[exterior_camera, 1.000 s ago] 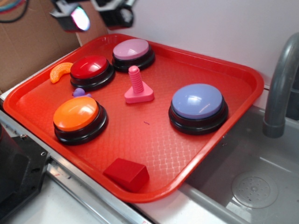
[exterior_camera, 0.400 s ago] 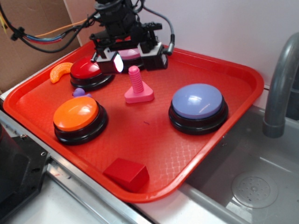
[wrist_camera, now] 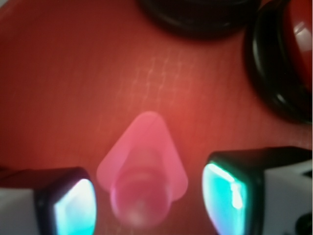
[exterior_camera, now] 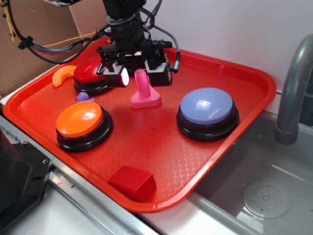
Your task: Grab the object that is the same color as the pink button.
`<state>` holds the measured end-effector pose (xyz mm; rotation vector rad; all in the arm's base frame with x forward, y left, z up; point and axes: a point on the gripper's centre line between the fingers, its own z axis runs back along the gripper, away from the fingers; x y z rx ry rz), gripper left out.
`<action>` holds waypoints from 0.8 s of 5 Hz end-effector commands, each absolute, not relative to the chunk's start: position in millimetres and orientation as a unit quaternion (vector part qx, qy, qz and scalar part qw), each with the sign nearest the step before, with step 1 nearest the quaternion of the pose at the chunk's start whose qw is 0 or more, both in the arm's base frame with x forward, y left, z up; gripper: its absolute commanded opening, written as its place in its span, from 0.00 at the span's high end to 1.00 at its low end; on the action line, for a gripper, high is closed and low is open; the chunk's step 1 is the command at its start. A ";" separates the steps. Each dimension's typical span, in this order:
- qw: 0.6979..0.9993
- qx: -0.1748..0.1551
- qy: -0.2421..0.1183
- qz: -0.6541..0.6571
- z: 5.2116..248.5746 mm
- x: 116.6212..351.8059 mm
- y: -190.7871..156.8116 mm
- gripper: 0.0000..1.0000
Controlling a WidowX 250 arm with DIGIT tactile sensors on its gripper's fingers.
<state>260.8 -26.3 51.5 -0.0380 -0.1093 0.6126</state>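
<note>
Exterior and wrist views of a red tray [exterior_camera: 234, 73] beside a grey sink [exterior_camera: 264, 196]. The pink bolt [exterior_camera: 144, 90] stands upright on its triangular base near the tray's middle, touching nothing but the tray floor. The pincer [exterior_camera: 138, 73] hangs directly over it with its jaws apart, one pad [wrist_camera: 73, 208] on each side of the ribbed post [wrist_camera: 139, 196], neither visibly touching it. The arm hides most of the pink button; only its black rim [wrist_camera: 195, 17] shows in the wrist view. Around the bolt lie a red button [exterior_camera: 88, 76], an orange button [exterior_camera: 80, 120], a lavender-blue button [exterior_camera: 206, 108], a red block [exterior_camera: 133, 182] and an orange slice [exterior_camera: 62, 75].
</note>
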 end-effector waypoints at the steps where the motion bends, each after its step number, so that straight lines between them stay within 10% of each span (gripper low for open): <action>1: 0.953 -0.016 -0.082 0.290 62.1 271.9 -23.4 1.00; 4: 0.987 -0.020 -0.086 0.133 178.8 281.0 -18.3 1.00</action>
